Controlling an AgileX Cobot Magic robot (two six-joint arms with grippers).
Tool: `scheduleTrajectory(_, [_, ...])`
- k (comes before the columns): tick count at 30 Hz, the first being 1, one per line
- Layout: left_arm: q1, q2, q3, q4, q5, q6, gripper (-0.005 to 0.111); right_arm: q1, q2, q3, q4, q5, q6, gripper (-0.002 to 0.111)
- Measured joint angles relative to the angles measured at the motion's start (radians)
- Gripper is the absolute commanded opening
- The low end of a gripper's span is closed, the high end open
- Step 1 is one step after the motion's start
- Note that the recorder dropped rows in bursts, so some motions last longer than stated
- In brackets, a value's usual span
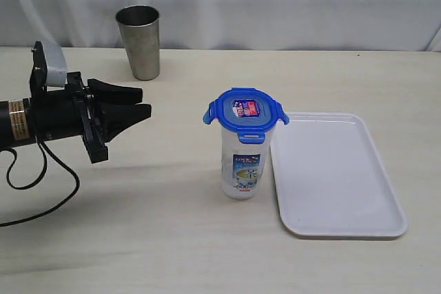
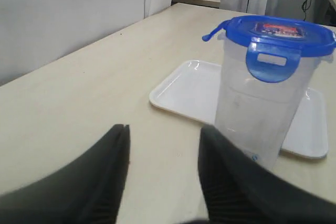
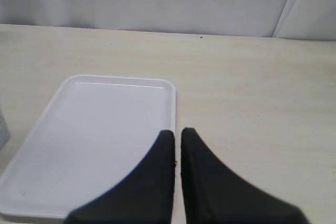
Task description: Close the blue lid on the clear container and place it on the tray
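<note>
lid (image 1: 246, 109) on container (image 1: 241, 153), tray (image 1: 337, 177) just right, cup (image 1: 138, 43) behind left

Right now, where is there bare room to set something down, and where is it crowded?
The tray is bare all over. Open table lies between the left end effector and the clear container, and across the front. Crowded: the container stands close against the tray's edge; the steel cup sits at the back.

— What colour is the lid (image 1: 247, 110)?
— Bright blue, with a red-and-blue sticker. The container (image 1: 241, 144) is translucent, its label blue and white.
— And the tray (image 1: 331, 177)?
— Plain white, on a pale beige wood-grain desk (image 1: 138, 225). The cup (image 1: 139, 43) is grey steel; the left fingers (image 1: 120, 91) are black.
</note>
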Motion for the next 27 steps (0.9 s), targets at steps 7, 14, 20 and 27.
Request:
scheduleTrajectory(7, [-0.061, 0.000, -0.002, 0.071, 0.018, 0.049, 0.068, 0.000, 0.000, 0.001, -0.062, -0.114, -0.025, 0.005])
scheduleTrajectory(14, [-0.173, 0.054, -0.002, -0.048, 0.157, 0.137, 0.068, 0.000, 0.000, 0.001, 0.033, -0.335, -0.017, 0.005])
scheduleTrajectory(20, [-0.182, 0.153, -0.002, -0.092, 0.093, 0.233, 0.067, 0.000, 0.000, 0.001, 0.330, -0.415, 0.014, 0.005])
scheduleTrajectory(27, [-0.233, 0.243, -0.091, -0.125, 0.072, 0.224, 0.067, 0.000, 0.000, 0.001, 0.357, -0.438, 0.020, 0.005])
